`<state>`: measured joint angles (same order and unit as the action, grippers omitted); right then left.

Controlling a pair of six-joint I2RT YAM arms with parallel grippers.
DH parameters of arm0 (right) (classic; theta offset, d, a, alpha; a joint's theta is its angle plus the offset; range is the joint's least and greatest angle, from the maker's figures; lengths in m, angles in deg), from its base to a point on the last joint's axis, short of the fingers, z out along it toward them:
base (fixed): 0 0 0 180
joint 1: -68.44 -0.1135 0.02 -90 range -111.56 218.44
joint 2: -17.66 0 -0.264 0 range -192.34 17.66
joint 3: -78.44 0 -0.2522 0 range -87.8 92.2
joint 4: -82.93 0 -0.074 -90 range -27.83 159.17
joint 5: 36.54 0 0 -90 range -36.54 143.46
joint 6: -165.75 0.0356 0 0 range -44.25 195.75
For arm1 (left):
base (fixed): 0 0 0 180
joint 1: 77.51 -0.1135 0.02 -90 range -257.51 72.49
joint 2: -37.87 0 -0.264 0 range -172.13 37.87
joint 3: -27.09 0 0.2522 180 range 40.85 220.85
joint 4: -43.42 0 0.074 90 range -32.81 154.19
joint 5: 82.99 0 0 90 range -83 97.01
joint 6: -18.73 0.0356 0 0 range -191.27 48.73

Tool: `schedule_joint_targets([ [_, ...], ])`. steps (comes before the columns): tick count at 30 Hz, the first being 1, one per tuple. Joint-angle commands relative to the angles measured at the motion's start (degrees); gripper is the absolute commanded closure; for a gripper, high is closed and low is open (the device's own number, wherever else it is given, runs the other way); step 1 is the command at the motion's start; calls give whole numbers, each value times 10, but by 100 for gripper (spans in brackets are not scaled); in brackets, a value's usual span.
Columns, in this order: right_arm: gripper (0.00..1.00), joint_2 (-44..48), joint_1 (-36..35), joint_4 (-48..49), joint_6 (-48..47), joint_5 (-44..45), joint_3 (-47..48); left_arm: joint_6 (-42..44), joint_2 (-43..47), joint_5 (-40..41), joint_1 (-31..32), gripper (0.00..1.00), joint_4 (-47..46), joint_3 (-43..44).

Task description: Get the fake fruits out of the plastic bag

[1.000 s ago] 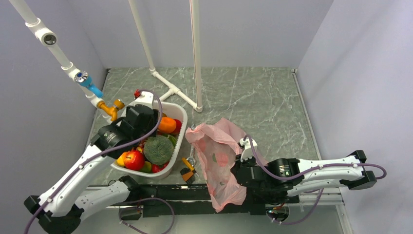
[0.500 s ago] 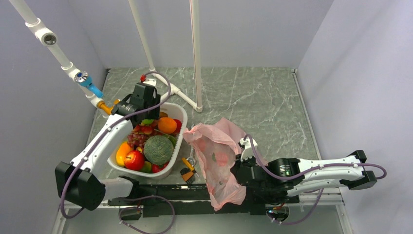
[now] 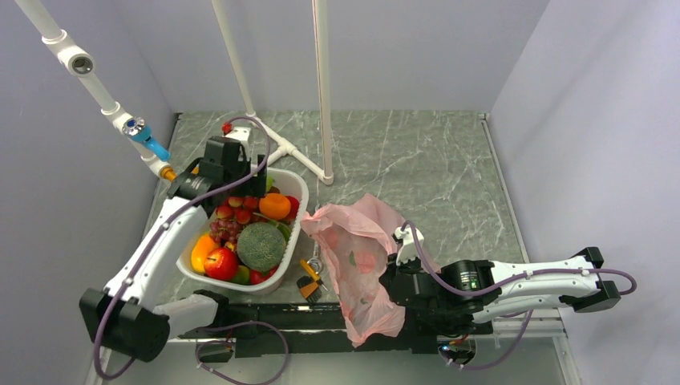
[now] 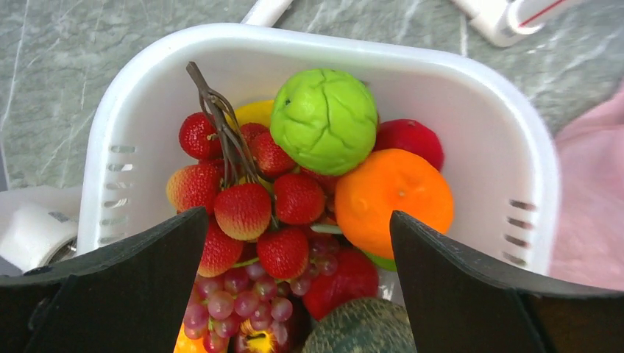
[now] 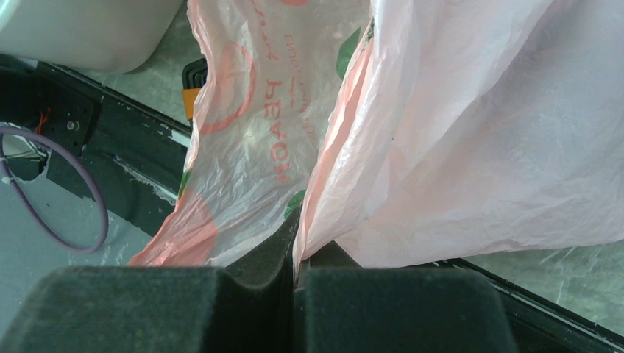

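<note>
The three small glossy fake fruits lie together at the far end of the white plastic basket (image 4: 331, 40): the light green one (image 4: 324, 120) on top, the red one (image 4: 410, 140) just beside it against the wall, and the orange one (image 4: 394, 202) touching both. Around them the basket holds a cluster of red strawberries (image 4: 243, 209), a bunch of purple grapes (image 4: 235, 294), a netted grey-green melon (image 3: 261, 246) and a red apple (image 3: 221, 263).

My left gripper (image 4: 298, 220) hovers above this pile with its fingers spread wide, holding nothing.

The thin translucent pink plastic bag (image 3: 361, 257) lies crumpled just right of the basket, draping over the near edge of the green marbled table (image 3: 417, 160). My right gripper (image 5: 294, 268) is clamped tight on a fold of its film. I cannot tell whether the bag holds anything.
</note>
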<state>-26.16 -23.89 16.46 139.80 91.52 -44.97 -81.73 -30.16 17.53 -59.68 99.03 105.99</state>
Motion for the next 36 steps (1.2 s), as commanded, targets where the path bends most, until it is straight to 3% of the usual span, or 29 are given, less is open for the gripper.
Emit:
schedule_joint_targets([
  [1,100,5,0,16,-2,19,24,-25,79,-75,-1,1,21,5],
  [5,100,17,-1,20,-14,31,33,-51,156,-206,-1,1,10,-22],
  [11,100,42,-1,26,-33,45,40,-119,280,-425,0,2,-79,-122],
  [18,100,62,0,17,-32,59,38,-185,358,-524,38,3,-155,-207],
  [23,100,65,-1,21,-28,58,33,-240,337,-412,213,5,-247,-263],
  [28,100,55,-1,21,-26,49,34,-219,231,-270,391,9,-278,-224],
  [32,100,51,0,24,-21,44,31,-210,167,-153,470,15,-348,-216],
  [36,100,57,-1,35,-17,37,22,-205,106,-66,509,23,-432,-238],
])
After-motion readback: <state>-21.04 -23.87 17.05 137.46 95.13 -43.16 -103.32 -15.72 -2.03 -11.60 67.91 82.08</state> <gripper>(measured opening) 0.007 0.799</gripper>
